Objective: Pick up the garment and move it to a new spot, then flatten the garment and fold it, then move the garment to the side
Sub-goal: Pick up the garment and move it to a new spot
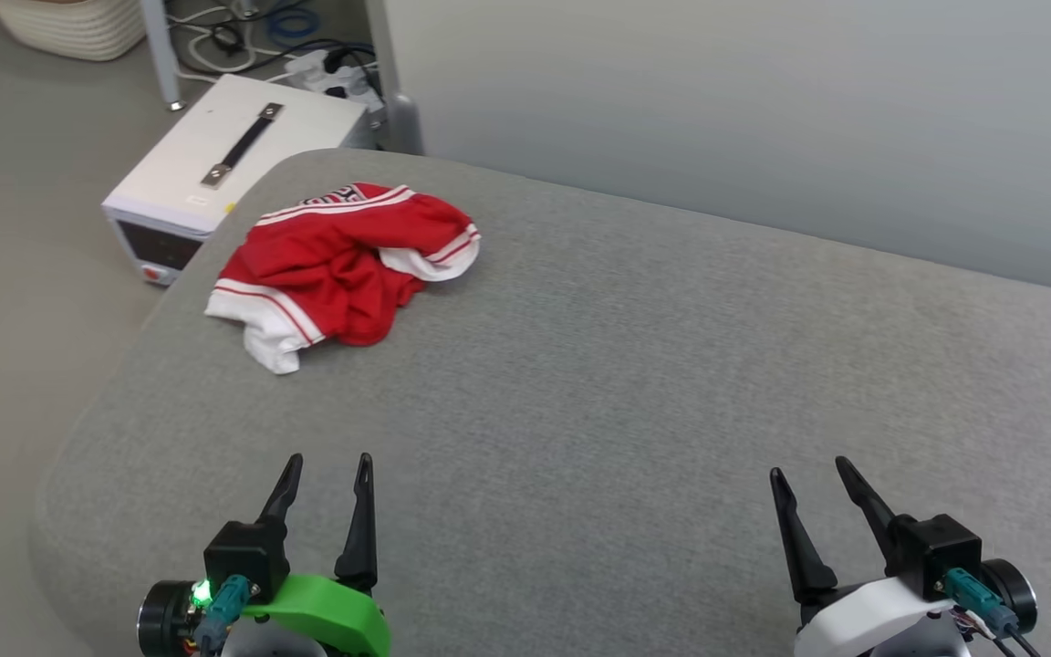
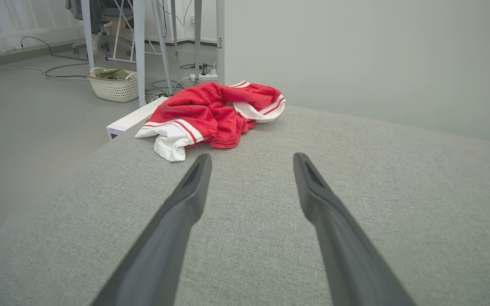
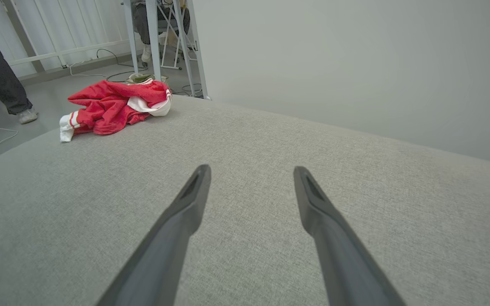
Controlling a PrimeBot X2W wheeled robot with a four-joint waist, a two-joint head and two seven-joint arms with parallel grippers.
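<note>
Pick-up not yet begun. My left tool point(image 1: 329, 458) and right tool point(image 1: 807, 467) are hanging spread and empty. The red jersey T-shirt point(image 1: 343, 265) is lying crumpled near the table point(image 1: 626, 365)'s far-left edge, possibly overhanging. Next I'm needing a long left reach.

We're in what looks like a robotics lab. Loose cables point(image 1: 215, 41) and a power strip point(image 1: 329, 68) sprawl over the bare floor point(image 1: 24, 182), beside a white equipment box point(image 1: 179, 164) and metal frame legs point(image 2: 139, 51).
</note>
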